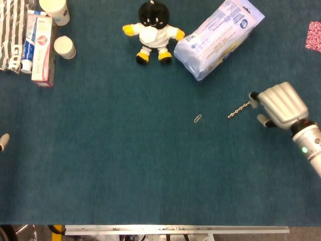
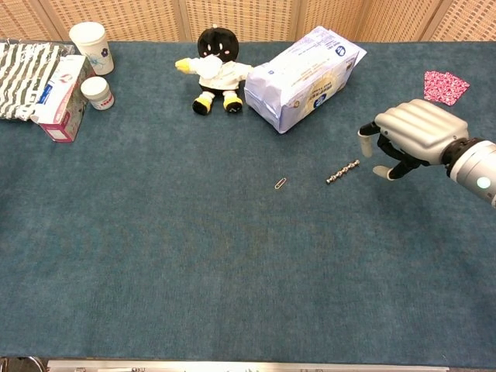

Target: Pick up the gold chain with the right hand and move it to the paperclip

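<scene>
Two hands: the right hand (image 1: 279, 105) hangs over the right part of the worktop (image 1: 125, 170), palm down, fingers apart and curved downward, grasping nothing; of the left hand (image 1: 4, 141) only a fingertip shows at the left edge in the head view, so I cannot tell how it stands.
Gold chain: the gold chain (image 1: 239, 109) lies stretched out slantwise on the worktop right of centre, its upper right end just beside the right hand's fingertips (image 1: 254, 97); whether they touch it I cannot tell. In the chest view the gold chain (image 2: 342, 171) lies just left of the right hand (image 2: 412, 134).
Paperclip: the paperclip (image 1: 198, 118) lies flat near the middle of the worktop, left of the chain and apart from it; also seen in the chest view (image 2: 280, 184).
Far edge, middle: a plush toy (image 1: 151, 32) in black, white and yellow, with a white and blue plastic pack (image 1: 218, 36) just beside it on the right.
Far left corner: two white cups (image 1: 55, 10), a toothpaste box (image 1: 42, 47) and striped cloth (image 1: 11, 30).
Far right corner: a pink patterned cloth (image 2: 446, 85).
</scene>
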You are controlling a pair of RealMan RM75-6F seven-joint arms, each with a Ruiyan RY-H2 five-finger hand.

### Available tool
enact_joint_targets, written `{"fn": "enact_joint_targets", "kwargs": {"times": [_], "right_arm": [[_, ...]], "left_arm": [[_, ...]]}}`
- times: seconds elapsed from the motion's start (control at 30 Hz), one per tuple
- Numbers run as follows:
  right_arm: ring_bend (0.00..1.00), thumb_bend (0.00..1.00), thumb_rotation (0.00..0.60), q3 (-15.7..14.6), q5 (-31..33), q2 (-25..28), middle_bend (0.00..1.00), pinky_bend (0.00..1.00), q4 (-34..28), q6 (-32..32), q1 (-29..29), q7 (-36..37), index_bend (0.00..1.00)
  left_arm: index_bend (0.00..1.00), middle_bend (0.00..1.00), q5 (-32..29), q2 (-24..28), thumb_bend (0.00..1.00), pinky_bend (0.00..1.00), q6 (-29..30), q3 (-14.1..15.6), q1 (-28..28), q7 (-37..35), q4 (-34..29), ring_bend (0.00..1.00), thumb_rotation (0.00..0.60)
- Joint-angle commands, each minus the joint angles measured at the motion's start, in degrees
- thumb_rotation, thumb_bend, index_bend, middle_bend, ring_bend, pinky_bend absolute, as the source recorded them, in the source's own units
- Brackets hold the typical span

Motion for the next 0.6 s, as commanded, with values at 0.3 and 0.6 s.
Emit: {"fn": "enact_joint_targets", "kwargs": {"times": [0.3,0.6], "right_arm": [[1.00,0.24,0.600,-1.30,2.53,-3.51,0.90,1.00,2.55,-1.54,2.24,-2.81,0.52],[1.00,0.24,0.600,-1.30,4.82,-6.81,0.90,1.00,5.28,-1.75,3.89,-5.01,0.52]], "left_arm": [[0.00,0.10,-0.21,-0.12,0.18,0.00,0.25,0.09,0.37,-0.80,0.64,0.04,0.600],[0.00,0.10,-0.29,-0.07,0.18,0.00,0.07,0.10,0.40,-1.53,1.25,0.04,0.600]]}}
